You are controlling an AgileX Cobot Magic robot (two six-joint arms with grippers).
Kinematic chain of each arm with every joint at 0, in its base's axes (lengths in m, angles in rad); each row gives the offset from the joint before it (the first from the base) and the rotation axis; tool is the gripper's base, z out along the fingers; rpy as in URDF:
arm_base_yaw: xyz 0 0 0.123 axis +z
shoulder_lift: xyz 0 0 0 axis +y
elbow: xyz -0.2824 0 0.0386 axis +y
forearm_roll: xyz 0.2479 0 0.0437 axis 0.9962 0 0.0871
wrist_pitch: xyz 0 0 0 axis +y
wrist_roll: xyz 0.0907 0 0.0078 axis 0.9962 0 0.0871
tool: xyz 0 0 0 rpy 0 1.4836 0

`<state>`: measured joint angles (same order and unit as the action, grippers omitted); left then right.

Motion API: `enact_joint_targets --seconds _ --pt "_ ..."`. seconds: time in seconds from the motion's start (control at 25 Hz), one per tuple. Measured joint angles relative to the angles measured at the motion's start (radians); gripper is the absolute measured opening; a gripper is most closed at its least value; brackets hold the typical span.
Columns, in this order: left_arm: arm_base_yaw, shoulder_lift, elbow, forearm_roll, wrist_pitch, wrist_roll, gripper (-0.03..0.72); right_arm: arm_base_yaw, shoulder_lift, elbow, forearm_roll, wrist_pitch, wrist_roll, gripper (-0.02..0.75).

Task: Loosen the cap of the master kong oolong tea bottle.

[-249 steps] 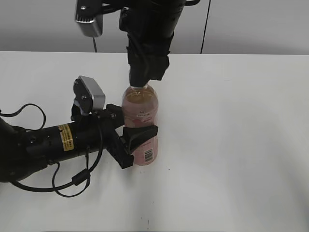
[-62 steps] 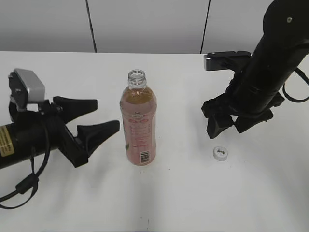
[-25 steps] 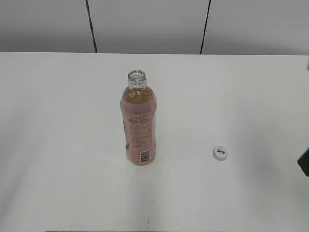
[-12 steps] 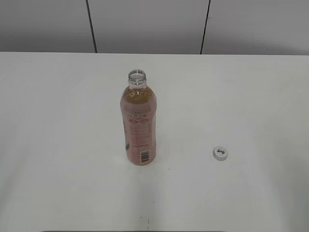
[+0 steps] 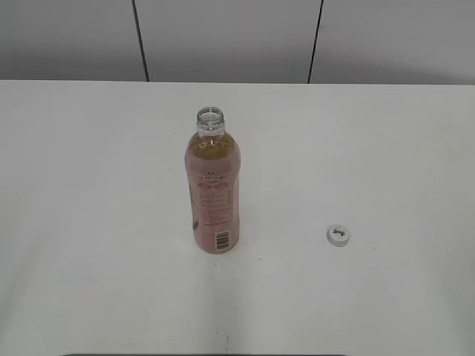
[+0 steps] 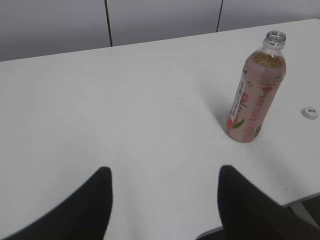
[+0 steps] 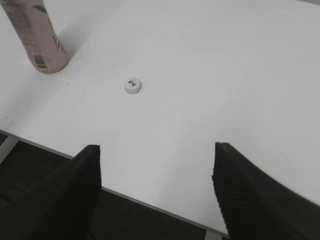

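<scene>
The master kong oolong tea bottle (image 5: 214, 194) stands upright in the middle of the white table with its neck open; it also shows in the left wrist view (image 6: 255, 97) and, its lower part only, in the right wrist view (image 7: 36, 37). The cap (image 5: 339, 235) lies on the table to the bottle's right, apart from it, also seen in the left wrist view (image 6: 310, 112) and the right wrist view (image 7: 133, 85). Both arms are outside the exterior view. My left gripper (image 6: 162, 172) is open and empty, far from the bottle. My right gripper (image 7: 156, 149) is open and empty at the table's front edge.
The white table (image 5: 89, 185) meets a grey panelled wall (image 5: 223, 37) at the back. The table's front edge (image 7: 30, 141) and the dark floor below it show in the right wrist view.
Ten seconds ago the left gripper held the bottle and the right gripper was on its cap. Since then the cap came off, was set on the table, and both arms withdrew out of the exterior view.
</scene>
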<state>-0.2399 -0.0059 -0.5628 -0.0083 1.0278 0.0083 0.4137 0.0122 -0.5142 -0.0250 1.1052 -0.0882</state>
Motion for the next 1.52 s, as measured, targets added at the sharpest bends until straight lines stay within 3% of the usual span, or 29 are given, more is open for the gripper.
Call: enact_joint_targets --seconds 1.04,1.16,1.4,1.52 --pt "0.001 0.0 0.0 -0.004 -0.001 0.001 0.406 -0.009 -0.019 0.001 -0.045 -0.002 0.016 0.501" --pt "0.029 0.0 0.0 -0.004 -0.001 0.001 0.406 -0.065 -0.019 0.001 -0.045 -0.003 0.016 0.501" --pt "0.161 0.0 0.0 -0.004 -0.001 0.001 0.406 -0.281 -0.019 0.001 -0.045 -0.005 0.016 0.501" --pt "0.176 0.0 0.0 -0.004 -0.001 0.001 0.406 -0.327 -0.019 0.001 -0.045 -0.006 0.016 0.501"
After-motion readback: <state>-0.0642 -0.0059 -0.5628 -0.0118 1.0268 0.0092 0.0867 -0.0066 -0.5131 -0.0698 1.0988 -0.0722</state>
